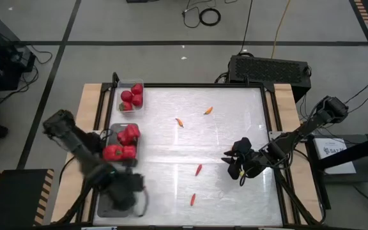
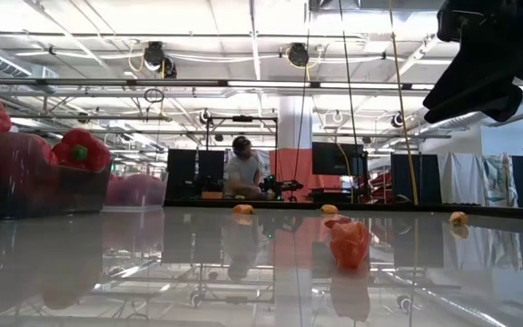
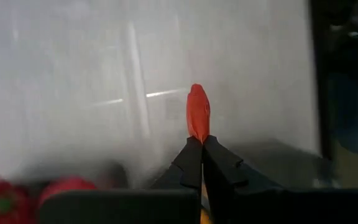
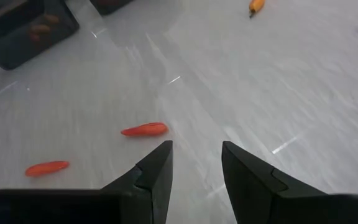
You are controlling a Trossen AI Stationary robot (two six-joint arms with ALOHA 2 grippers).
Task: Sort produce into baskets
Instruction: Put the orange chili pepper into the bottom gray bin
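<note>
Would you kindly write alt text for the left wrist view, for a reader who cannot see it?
The left gripper is shut on a slim orange-red chili pepper, which sticks out beyond its dark fingertips above the pale table. Blurred red bell peppers show at one corner.

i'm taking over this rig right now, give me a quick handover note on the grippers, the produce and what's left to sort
Left gripper: shut on a slim orange-red chili pepper, at the table's left side by the large grey plastic tray.
Right gripper: open, empty, hovering over the white table right of centre.
Done: small round red tomatoes sit in the small clear tray; lumpy red bell peppers sit in the grey tray.
Left: drop the held chili into a tray, then collect five loose chilies: two mid-table, one by the right gripper, two nearer the front.
</note>
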